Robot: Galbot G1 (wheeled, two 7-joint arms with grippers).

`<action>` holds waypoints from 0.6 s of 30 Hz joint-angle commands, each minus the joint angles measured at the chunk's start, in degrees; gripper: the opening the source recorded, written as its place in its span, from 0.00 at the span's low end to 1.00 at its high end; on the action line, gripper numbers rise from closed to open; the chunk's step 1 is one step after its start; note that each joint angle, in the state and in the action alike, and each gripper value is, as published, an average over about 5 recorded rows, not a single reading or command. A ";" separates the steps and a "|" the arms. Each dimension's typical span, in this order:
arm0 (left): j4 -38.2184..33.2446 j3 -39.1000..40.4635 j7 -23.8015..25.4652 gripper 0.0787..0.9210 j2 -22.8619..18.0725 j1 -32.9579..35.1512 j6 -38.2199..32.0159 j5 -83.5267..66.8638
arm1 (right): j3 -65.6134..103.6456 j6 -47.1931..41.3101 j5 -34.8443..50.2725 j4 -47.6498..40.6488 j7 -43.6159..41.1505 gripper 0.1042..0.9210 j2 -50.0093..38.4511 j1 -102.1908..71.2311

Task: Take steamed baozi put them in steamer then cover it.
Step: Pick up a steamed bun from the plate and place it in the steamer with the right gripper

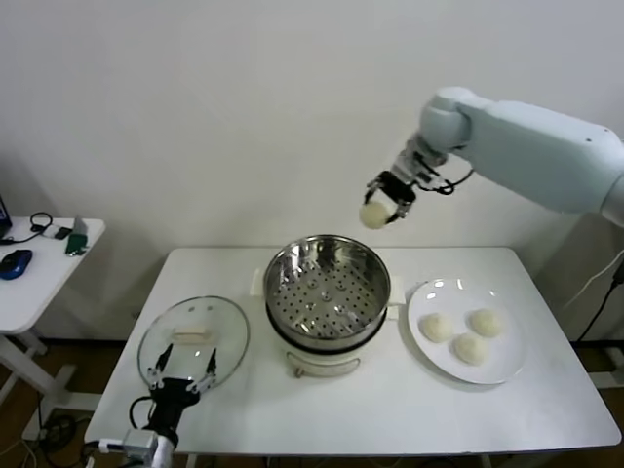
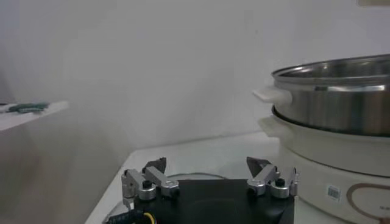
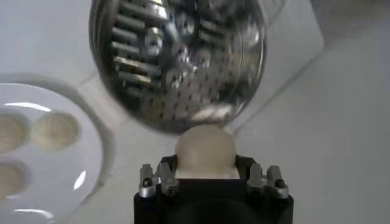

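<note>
In the head view, the right tool (image 1: 378, 208) was closed on one steamed baozi (image 1: 373, 215) in the upper middle of the frame, above the empty steamer (image 1: 327, 291); three baozi (image 1: 469, 336) lay on the plate (image 1: 507, 370) at right, and the cover (image 1: 193, 340) lay on the desk (image 1: 390, 409) at lower left. In the left wrist view, the left tool (image 2: 210, 176) stood wide open and empty at the bottom, the steamer (image 2: 335, 97) at right. In the right wrist view, the baozi (image 3: 205, 149) sat gripped at the bottom centre.

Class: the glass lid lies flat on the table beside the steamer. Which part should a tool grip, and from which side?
Probably the cream bar handle atop the glass lid, approached from straight above. The lid lies flat with its rim against the table, and the raised handle is the only part narrow enough to close on.
</note>
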 commanded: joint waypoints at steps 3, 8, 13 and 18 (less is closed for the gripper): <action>-0.33 -0.24 0.13 0.88 -0.05 0.14 -0.13 0.93 | -3.20 9.89 -15.66 1.37 6.70 0.66 7.19 -4.08; -0.04 -0.44 0.04 0.88 -0.05 0.35 -0.35 0.98 | -1.96 9.93 -19.76 -3.33 8.48 0.66 8.66 -9.20; 0.25 -0.31 0.01 0.88 -0.08 0.40 -0.59 0.98 | -0.96 9.87 -21.43 -7.16 8.72 0.66 10.21 -12.05; 0.55 -0.23 -0.01 0.88 -0.13 0.15 -0.65 0.99 | -0.97 9.94 -22.17 -9.75 8.61 0.66 10.80 -13.87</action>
